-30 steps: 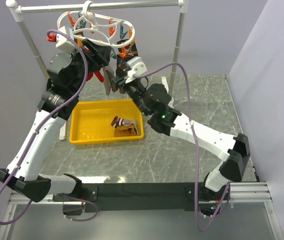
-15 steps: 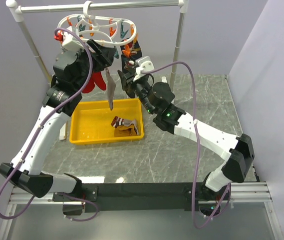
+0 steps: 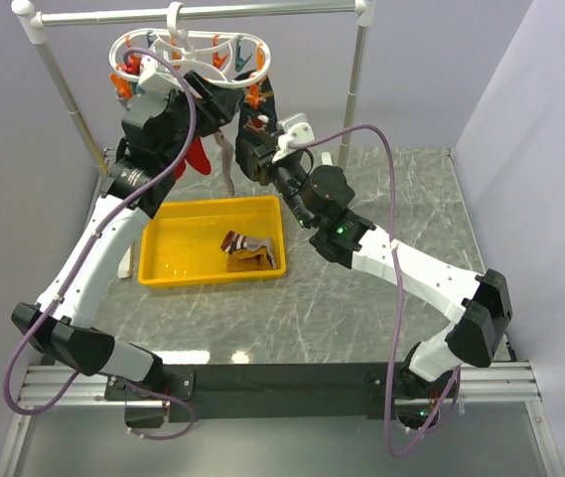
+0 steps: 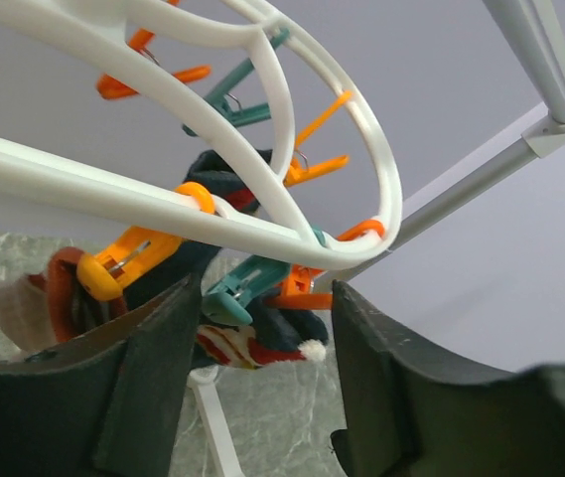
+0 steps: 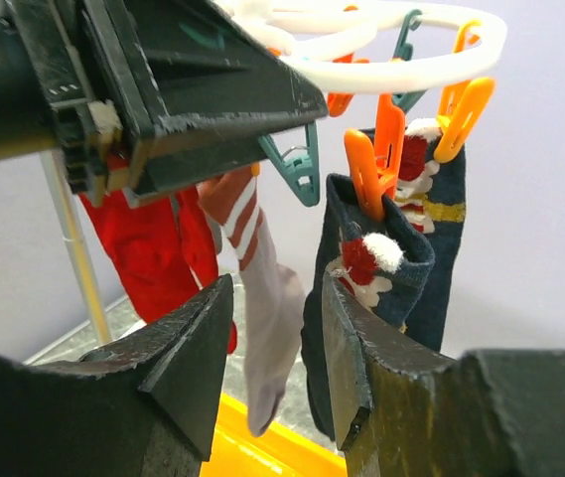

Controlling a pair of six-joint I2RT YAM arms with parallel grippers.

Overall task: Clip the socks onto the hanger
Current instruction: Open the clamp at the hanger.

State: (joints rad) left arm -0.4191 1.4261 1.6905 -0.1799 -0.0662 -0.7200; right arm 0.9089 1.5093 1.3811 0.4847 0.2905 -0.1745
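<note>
Hanger [image 4: 64, 179] on the white rail [image 3: 203, 12], both arms raised to it. Left gripper [image 4: 262, 298]: jaws apart, a teal clothespin [image 4: 242, 288] in the gap; contact cannot be made out. Right gripper [image 5: 277, 288]: jaws apart, a dark navy sock between them. A pale striped sock [image 5: 262, 258] and red socks [image 5: 148, 238] dangle below the ring, their clips hidden behind the left gripper. One brown sock [image 3: 247, 250] lies bunched in the yellow tray [image 3: 178, 248].

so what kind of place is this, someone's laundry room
Probably a robotics lab bench, not a home: two robot arms are bolted at the edge of a table, and the hanger hangs on a bare pole stand between plain walls.
</note>
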